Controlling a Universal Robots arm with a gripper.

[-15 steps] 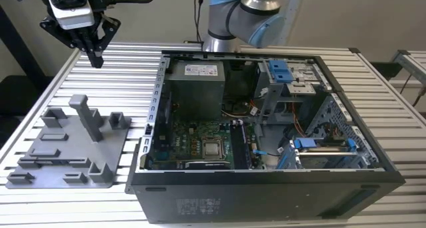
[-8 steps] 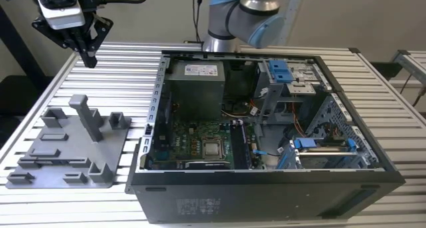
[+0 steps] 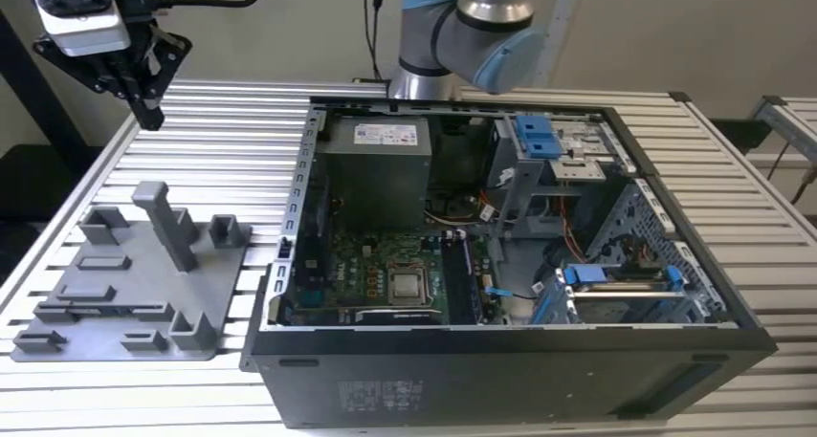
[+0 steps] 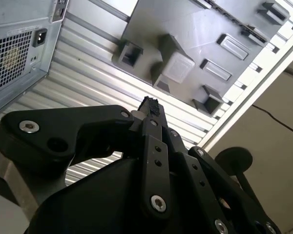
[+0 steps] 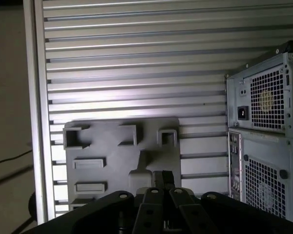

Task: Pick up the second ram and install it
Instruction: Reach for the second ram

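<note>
Gripper (image 3: pixel 152 120) hangs high over the slatted table (image 3: pixel 236 145), at the exterior view's far left, behind the grey fixture plate (image 3: pixel 134 286) and well apart from it. In both wrist views the two black fingers meet at the tips (image 5: pixel 162 176), with only a hairline seam between the pads. The pincer is closed, with nothing visible between the tips. Second ram (image 3: pixel 109 309): the best candidate is a thin, dark, long narrow strip standing edge-up in the long slot near the plate's near edge. It reads blackish against the grey plastic, and no board detail is resolvable, so the identification is tentative. The strip lies near the exterior view's left side of the plate, in front of the tall upright peg (image 3: pixel 167 225), and the gripper is not touching it. The open computer case (image 3: pixel 537 384) sits to the exterior view's right of the plate. The grey power-supply box (image 3: pixel 373 169) is in its far corner, and the black memory slots (image 3: pixel 461 276) run along the motherboard beside the processor socket.
</note>
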